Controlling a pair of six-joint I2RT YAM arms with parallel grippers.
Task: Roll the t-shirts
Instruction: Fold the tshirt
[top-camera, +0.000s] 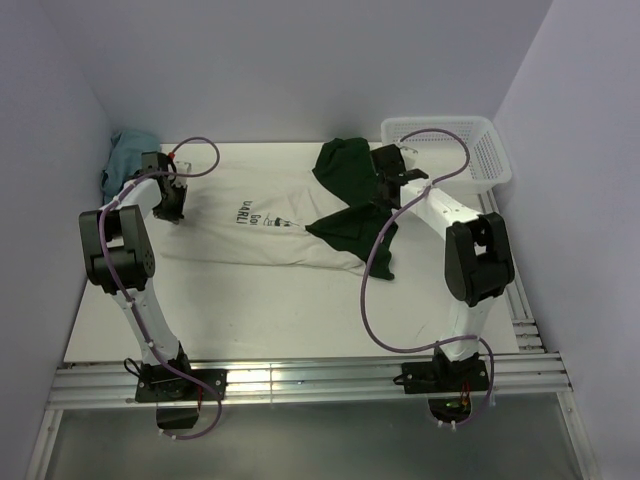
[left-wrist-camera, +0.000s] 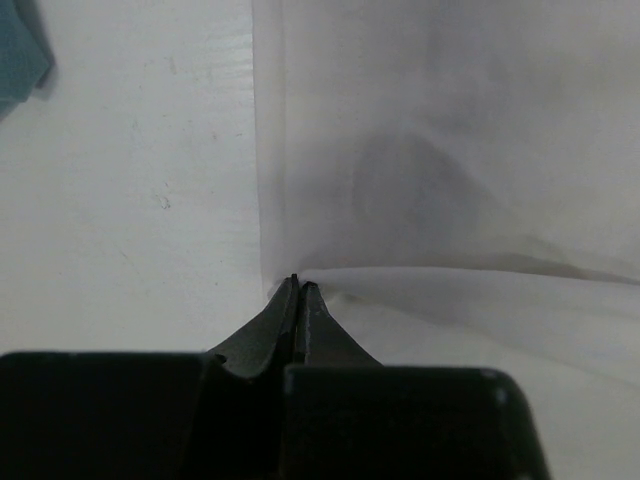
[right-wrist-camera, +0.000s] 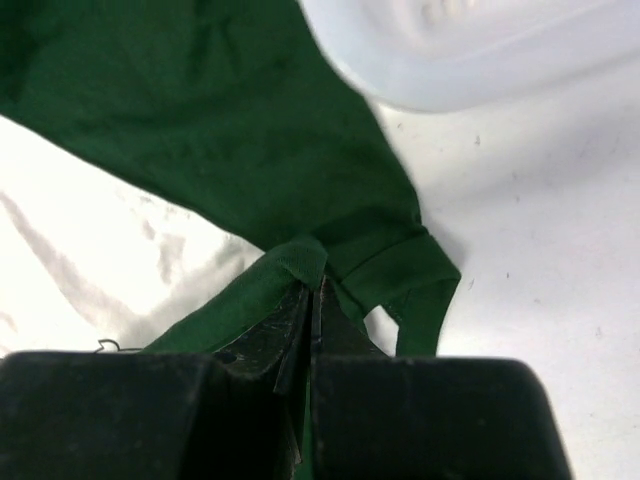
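Observation:
A cream-white t-shirt (top-camera: 260, 225) with dark green sleeves (top-camera: 345, 165) and a small dark chest print lies spread across the table. My left gripper (top-camera: 170, 207) is shut on its bottom hem corner at the left; the left wrist view shows the pinched white edge (left-wrist-camera: 300, 283) of the t-shirt (left-wrist-camera: 450, 170). My right gripper (top-camera: 390, 190) is shut on the green collar trim near the sleeves; the right wrist view shows the green fold (right-wrist-camera: 300, 262) held at the fingertips (right-wrist-camera: 312, 290). I see only this one t-shirt.
A teal-blue cloth (top-camera: 125, 155) lies bunched in the far left corner and shows in the left wrist view (left-wrist-camera: 20, 55). A white mesh basket (top-camera: 450, 150) stands at the far right, its rim also in the right wrist view (right-wrist-camera: 460, 50). White walls close in on three sides.

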